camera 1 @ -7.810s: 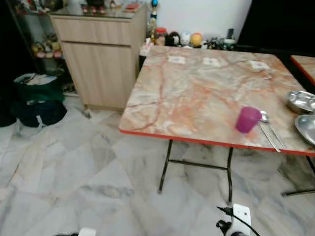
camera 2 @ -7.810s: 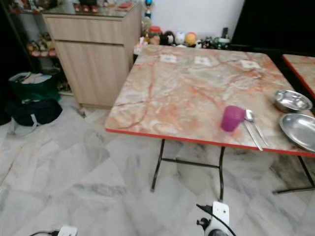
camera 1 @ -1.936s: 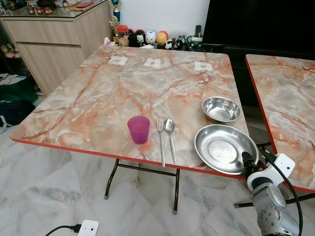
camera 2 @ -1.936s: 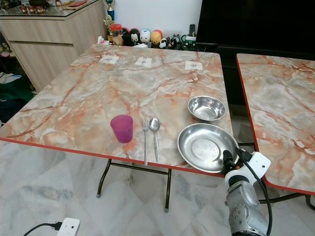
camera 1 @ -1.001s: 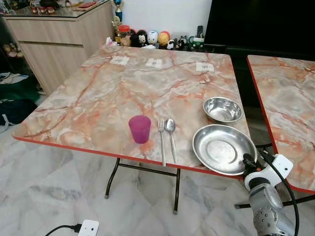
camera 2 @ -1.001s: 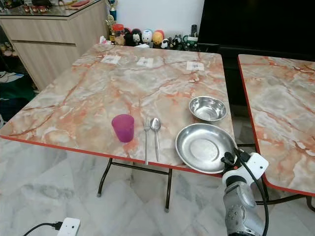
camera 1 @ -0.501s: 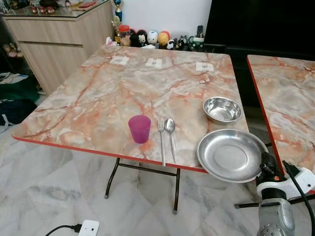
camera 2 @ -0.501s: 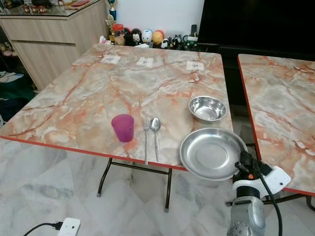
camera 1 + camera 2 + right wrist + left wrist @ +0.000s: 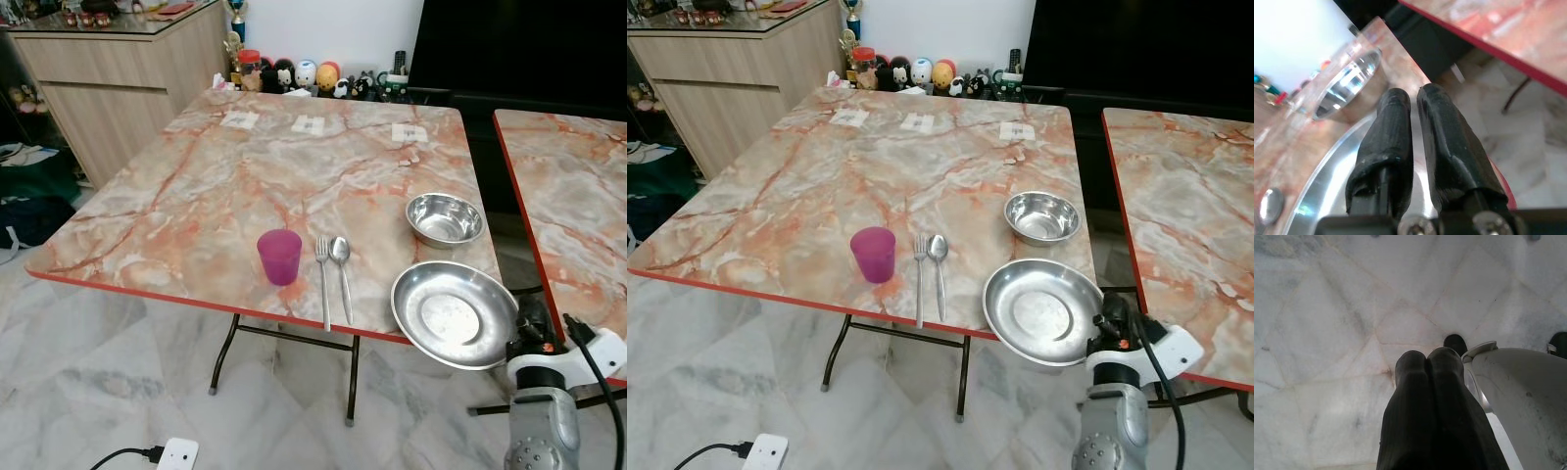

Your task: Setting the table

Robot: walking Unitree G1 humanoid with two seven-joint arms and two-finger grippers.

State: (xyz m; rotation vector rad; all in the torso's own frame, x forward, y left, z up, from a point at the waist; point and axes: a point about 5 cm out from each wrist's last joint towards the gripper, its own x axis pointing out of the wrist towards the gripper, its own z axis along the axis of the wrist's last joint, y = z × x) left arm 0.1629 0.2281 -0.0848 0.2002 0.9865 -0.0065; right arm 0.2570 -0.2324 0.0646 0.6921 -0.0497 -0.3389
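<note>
A marble-patterned table (image 9: 245, 176) carries a purple cup (image 9: 280, 257), a fork (image 9: 322, 284), a spoon (image 9: 340, 262) and a small steel bowl (image 9: 445, 218). At its near right corner my right gripper (image 9: 530, 326) is shut on the rim of a steel plate (image 9: 454, 313). The plate is raised and tilted, partly past the table edge. In the right wrist view both fingers (image 9: 1386, 142) pinch the plate (image 9: 1327, 196), with the bowl (image 9: 1349, 83) beyond. My left gripper (image 9: 1426, 357) hangs shut over the floor, holding nothing.
A second marble table (image 9: 578, 196) stands close on the right with a narrow gap between. A wooden cabinet (image 9: 108, 88) and dark bags (image 9: 29, 211) are at the left. Small figurines (image 9: 304, 73) line the far edge. A white power strip (image 9: 176, 452) lies on the floor.
One second ago the plate was already raised and tilted with my right gripper at its rim. It is still lifted off the corner and tilted, a little left of half a second ago.
</note>
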